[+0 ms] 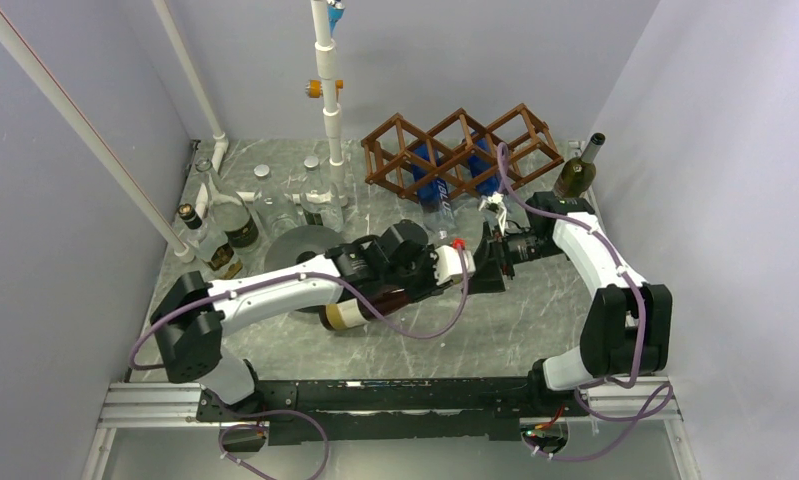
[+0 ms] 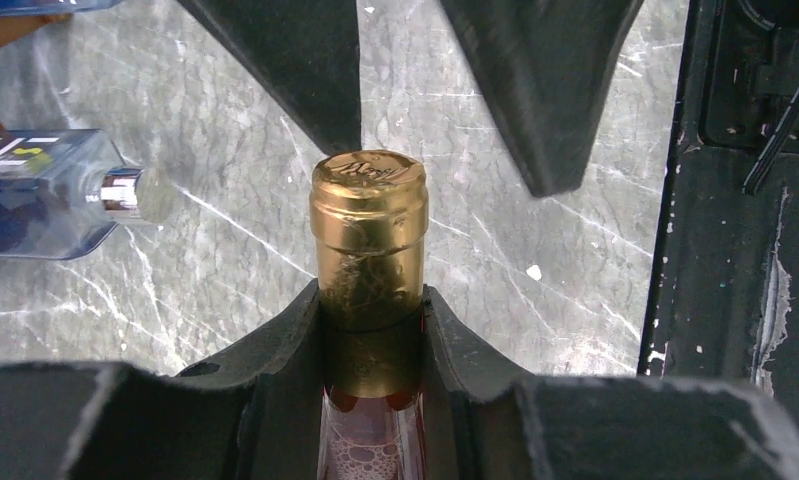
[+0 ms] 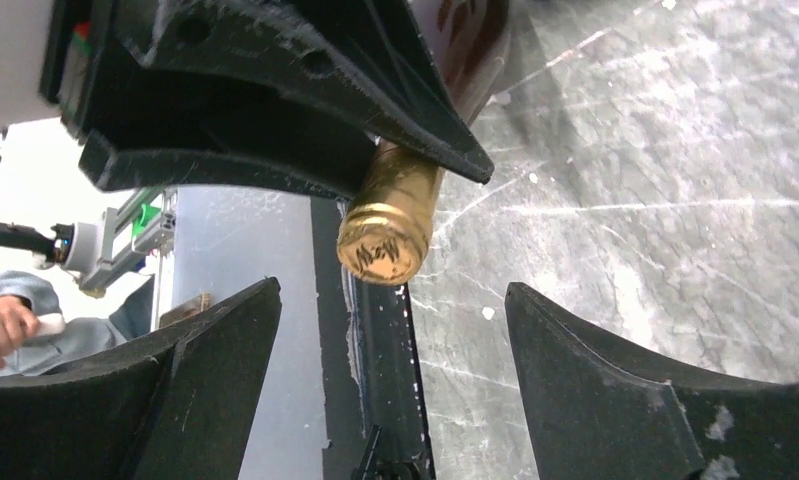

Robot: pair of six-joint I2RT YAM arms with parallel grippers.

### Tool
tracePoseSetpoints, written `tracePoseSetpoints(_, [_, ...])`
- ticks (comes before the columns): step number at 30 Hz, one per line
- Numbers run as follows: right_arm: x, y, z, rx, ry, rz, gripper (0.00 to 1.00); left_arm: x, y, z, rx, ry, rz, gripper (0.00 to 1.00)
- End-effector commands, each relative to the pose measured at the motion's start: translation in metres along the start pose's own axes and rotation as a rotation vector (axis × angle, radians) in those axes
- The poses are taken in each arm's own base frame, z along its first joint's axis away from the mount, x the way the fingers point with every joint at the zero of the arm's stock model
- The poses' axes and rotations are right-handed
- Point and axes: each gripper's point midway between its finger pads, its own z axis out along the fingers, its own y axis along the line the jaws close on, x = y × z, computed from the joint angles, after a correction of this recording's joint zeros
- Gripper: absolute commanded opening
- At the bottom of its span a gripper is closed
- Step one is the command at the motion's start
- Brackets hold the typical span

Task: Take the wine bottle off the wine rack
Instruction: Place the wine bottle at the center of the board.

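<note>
Though indistinct overhead, gold-capped wine bottle (image 2: 368, 230)

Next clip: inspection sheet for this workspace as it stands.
Surface: grey marbled table.
Job's things: brown wooden lattice wine rack at back, blue glass bottle lying in it; gold-foiled wine bottle clear of rack.
Clutter: green glass bottle beside rack; bottles, grey disc at left.
End effectors: left end effector shut on wine bottle's neck; right end effector open, facing its cap.
Cables: purple cable loops above table.
Surroundings: pale walls, white pipes, person's hand.
</note>
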Motion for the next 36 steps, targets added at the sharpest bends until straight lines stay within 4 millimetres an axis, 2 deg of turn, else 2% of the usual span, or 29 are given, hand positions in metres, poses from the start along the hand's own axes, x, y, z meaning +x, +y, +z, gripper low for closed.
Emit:
tracePoseSetpoints(1, [-0.018, 0.031, -0.009, -0.052, -0.064, -0.169, 0.86, -0.06, 0.01, -0.038, -0.07, -0.224, -0.017, 0.0])
tracePoseSetpoints(5, [-0.019, 0.037, -0.013, -0.051, -0.077, -0.207, 0.86, -0.069, 0.01, -0.057, -0.103, -0.298, -0.044, 0.0])
tracePoseSetpoints(11, [-0.018, 0.034, -0.014, -0.037, -0.067, -0.214, 0.86, -0.079, 0.005, -0.087, -0.124, -0.398, -0.087, 0.0])
tracePoseSetpoints(14, [-0.017, 0.028, -0.014, -0.017, -0.058, -0.202, 0.86, -0.088, 0.011, -0.105, -0.177, -0.468, -0.101, 0.0])
tracePoseSetpoints(22, [-0.016, 0.008, -0.015, 0.087, -0.042, -0.184, 0.86, -0.09, 0.035, -0.149, -0.346, -0.581, -0.144, 0.0])
tracePoseSetpoints(29, [-0.015, 0.001, -0.016, 0.12, -0.036, -0.175, 0.86, -0.099, 0.056, -0.178, -0.423, -0.714, -0.195, 0.0])
tracePoseSetpoints(36, [-0.014, -0.003, -0.016, 0.141, -0.031, -0.171, 0.87, -0.115, 0.07, -0.193, -0.413, -0.8, -0.238, 0.0])
